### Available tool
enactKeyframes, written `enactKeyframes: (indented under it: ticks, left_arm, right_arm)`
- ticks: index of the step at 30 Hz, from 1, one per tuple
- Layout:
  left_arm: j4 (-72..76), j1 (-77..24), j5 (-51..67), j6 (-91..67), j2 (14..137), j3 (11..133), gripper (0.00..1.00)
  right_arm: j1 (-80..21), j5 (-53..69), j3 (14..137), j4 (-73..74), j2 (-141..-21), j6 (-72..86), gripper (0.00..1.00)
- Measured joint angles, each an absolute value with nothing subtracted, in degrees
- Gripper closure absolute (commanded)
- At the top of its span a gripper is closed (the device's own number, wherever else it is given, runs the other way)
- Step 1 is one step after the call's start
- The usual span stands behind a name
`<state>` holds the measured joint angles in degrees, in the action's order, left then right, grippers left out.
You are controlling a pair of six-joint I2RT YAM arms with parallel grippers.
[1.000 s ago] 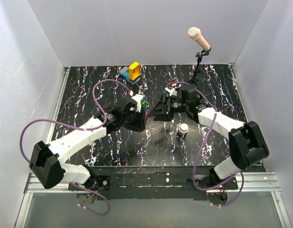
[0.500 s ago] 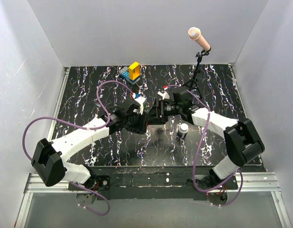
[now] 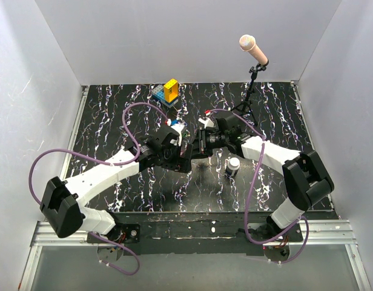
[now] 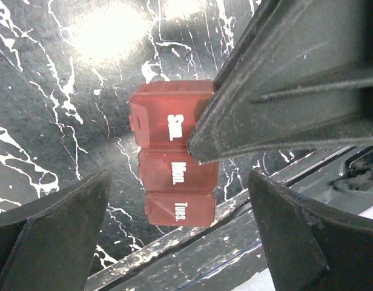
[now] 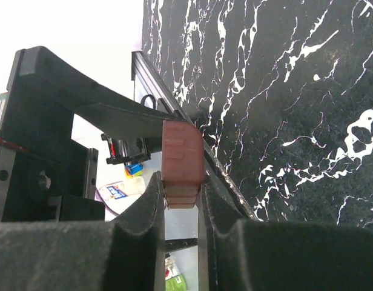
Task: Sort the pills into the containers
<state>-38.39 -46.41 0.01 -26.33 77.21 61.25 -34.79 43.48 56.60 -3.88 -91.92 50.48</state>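
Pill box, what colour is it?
Reddish brown pill box, white day labels; left wrist view best.

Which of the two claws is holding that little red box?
The right gripper, clamped on the pill box; the left gripper stands open.

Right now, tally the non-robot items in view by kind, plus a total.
pill box: 1
bottle with white cap: 1
toy block stack: 1
microphone on stand: 1
green item: 1
Total: 5
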Motion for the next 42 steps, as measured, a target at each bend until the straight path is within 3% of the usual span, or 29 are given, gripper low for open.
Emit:
enactKeyframes:
  ticks: [10, 20, 29, 35, 42]
  left_arm:
    - [-43.46, -44.25, 0.25, -28.47, 76.03, 68.93, 0.02]
    - [-43.27, -26.68, 26.20, -25.54, 69.93, 70.85, 0.02]
    - [-39.70, -26.39, 47.94, -25.12, 70.28, 70.67, 0.02]
    - [-38.70, -27.44, 53.23, -24.47, 74.81, 70.65, 0.09]
    - [-38.65, -29.82, 55.13, -23.51, 80.29, 70.65, 0.36]
  right_arm:
    - [-34.92, 47.55, 63.57, 4.84, -91.94, 39.77, 0.99]
    - [-31.81, 60.53, 71.57, 24.18, -91.92, 19.57, 0.99]
    - [-31.79, 70.52, 73.73, 33.28, -91.31, 10.02, 0.99]
    - [-31.79, 72.90, 73.73, 36.16, -91.29, 7.70, 0.99]
    - [-31.79, 73.67, 73.76, 36.73, -91.22, 7.22, 0.99]
